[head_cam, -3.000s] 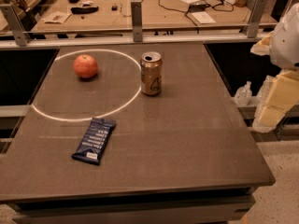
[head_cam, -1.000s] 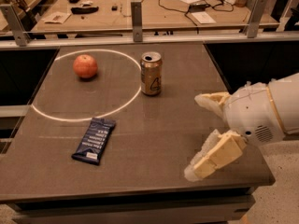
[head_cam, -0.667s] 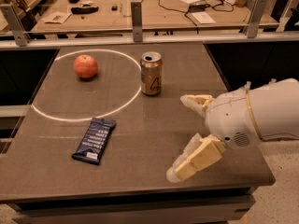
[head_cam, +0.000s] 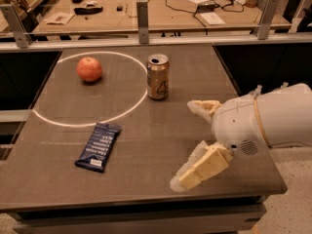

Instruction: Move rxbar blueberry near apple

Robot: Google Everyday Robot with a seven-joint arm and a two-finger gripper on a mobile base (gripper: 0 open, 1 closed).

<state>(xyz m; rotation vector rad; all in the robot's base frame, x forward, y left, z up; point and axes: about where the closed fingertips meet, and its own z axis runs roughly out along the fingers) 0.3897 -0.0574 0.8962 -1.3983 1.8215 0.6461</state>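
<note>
While hand (head_cam: 184,143) hovers, fingers apart, near table (head_cam: 204,67) edge, rxbar blueberry (head_cam: 98,146) well apart.

So the gripper (head_cam: 184,144) is seen over the right part of the dark table (head_cam: 195,62), near the front edge, with its two pale fingers (head_cam: 204,165) spread wide apart. The rxbar blueberry (head_cam: 98,146) is laid flat at front left, well apart from the gripper, just outside a white ring (head_cam: 48,121) marked on the tabletop. The apple (head_cam: 89,69) is sat inside that ring, far left. A gold can (head_cam: 158,76) is stood upright at the ring's right edge.
</note>
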